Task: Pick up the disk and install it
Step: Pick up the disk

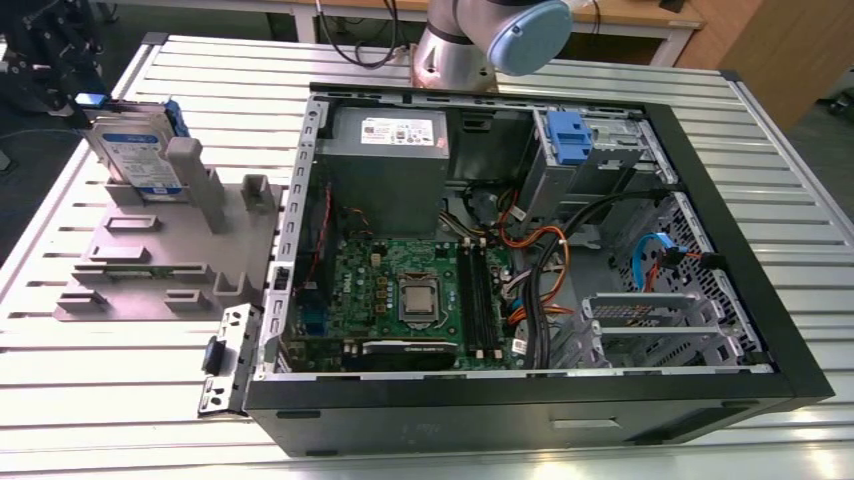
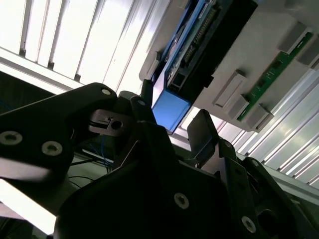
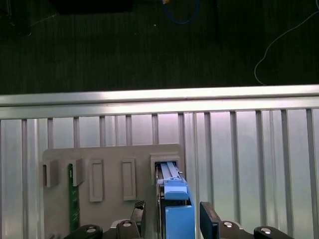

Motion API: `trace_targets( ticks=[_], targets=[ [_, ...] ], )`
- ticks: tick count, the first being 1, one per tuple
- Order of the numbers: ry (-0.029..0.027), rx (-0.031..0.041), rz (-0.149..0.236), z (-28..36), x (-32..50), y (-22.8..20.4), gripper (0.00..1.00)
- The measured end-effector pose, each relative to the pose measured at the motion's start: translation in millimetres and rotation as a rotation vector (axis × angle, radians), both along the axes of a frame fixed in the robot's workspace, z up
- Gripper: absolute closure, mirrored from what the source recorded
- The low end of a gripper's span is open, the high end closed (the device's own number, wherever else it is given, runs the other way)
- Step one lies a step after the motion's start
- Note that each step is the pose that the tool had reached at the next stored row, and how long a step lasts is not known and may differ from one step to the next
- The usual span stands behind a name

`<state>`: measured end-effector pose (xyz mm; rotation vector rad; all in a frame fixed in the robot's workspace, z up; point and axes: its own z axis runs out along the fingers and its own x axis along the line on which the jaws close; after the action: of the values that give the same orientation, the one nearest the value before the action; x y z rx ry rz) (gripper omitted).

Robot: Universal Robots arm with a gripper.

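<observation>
1. We see the tool [image 3: 174, 208] open, its fingers [image 3: 208, 219] straddling the disk [image 1: 139, 150] with slim gaps.
2. The disk stands upright in our grey holder [image 1: 154, 262] near the bench [image 1: 120, 380] edge, at the exterior view's left.

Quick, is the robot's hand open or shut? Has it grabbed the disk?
Gripper: open, with its fingers on either side of the upright disk, not clamped on it.

In mid-frame the disk [image 3: 175, 199] is seen edge-on in a slot of the grey holder [image 3: 107, 157], flanked by the gripper [image 3: 173, 220], its fingers [image 3: 209, 221] spread clear of it; the slatted table [image 3: 249, 149] is seen beneath.
</observation>
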<state>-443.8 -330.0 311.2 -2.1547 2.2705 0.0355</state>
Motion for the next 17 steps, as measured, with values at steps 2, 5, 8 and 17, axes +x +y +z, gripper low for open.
trace_targets(
  ticks=[2, 5, 8, 17],
  targets=[
    [-0.0003, 0.0001, 0.000, -1.5, 0.0, 0.3, 0.45],
    [0.0001, 0.0000, 0.000, -1.9, 0.0, 0.3, 0.45],
    [-0.0001, 0.0001, 0.000, -2.0, 0.0, 0.3, 0.45],
    [-0.0002, 0.0017, 0.000, -6.4, 0.0, 0.8, 0.45]
  ],
)
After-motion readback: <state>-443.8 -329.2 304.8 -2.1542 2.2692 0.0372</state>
